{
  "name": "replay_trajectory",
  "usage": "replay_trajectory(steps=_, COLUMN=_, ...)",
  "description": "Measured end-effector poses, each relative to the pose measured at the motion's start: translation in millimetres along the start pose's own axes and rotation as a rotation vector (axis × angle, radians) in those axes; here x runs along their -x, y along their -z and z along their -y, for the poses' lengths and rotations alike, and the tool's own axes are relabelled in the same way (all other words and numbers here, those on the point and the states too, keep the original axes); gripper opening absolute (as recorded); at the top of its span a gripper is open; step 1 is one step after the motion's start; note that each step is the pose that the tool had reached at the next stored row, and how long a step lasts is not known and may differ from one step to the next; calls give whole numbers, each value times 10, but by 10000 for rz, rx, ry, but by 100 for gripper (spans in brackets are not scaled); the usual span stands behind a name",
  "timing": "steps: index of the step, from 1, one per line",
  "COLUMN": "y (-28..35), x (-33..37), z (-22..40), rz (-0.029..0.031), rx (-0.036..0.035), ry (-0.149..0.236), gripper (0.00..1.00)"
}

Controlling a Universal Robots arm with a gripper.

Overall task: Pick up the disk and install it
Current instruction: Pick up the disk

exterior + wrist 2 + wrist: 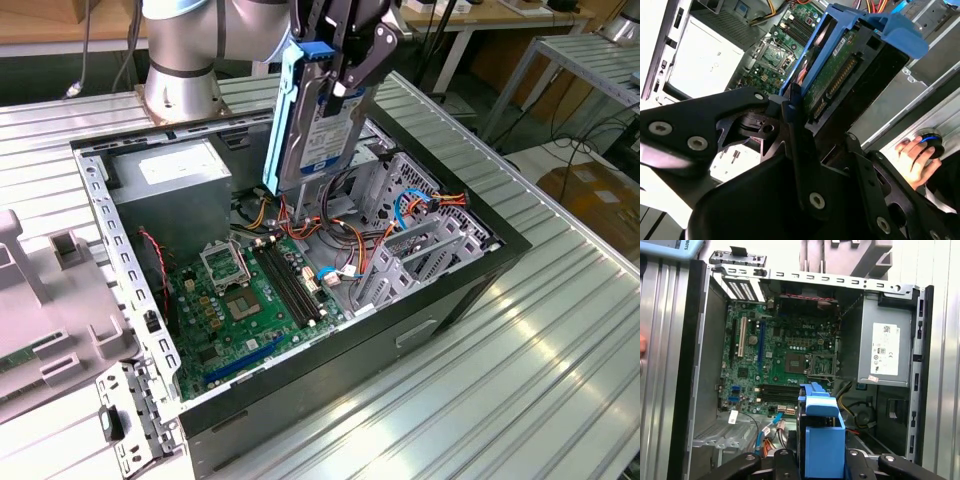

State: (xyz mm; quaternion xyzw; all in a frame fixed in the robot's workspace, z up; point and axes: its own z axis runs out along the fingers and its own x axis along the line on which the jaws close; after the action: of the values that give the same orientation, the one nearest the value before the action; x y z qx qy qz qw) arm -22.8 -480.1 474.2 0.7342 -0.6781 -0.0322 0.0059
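The pick-up was done: the claw [340, 75] was clenched on the disk [310, 125], holding it upright above the open computer case [420, 330]. It was not yet seated in the metal bays [420, 235] at the exterior view's right, so installing was left to do.

arm [185, 40]: raised, wrist pointing down | tool [335, 70]: fingers clamped on disk [312, 130], held upright

Disk [318, 120]: flat dark drive with a white label, framed by a bright blue plastic carrier. It hung upright on end, slightly tilted, clear above the open computer case [450, 300], its top end clamped in the gripper [338, 75].
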Motion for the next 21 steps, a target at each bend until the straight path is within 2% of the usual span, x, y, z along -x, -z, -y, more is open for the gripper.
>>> replay_trajectory(steps=9, y=6, x=-153, z=-2, rz=-1, rx=0, ry=0, gripper=36)
replay_trajectory(steps=13, y=10, x=-262, z=-3, rz=-1, rx=0, ry=0, gripper=36)
replay_trajectory(steps=21, y=16, x=-423, z=-3, rz=-1, rx=0, ry=1, gripper=36)
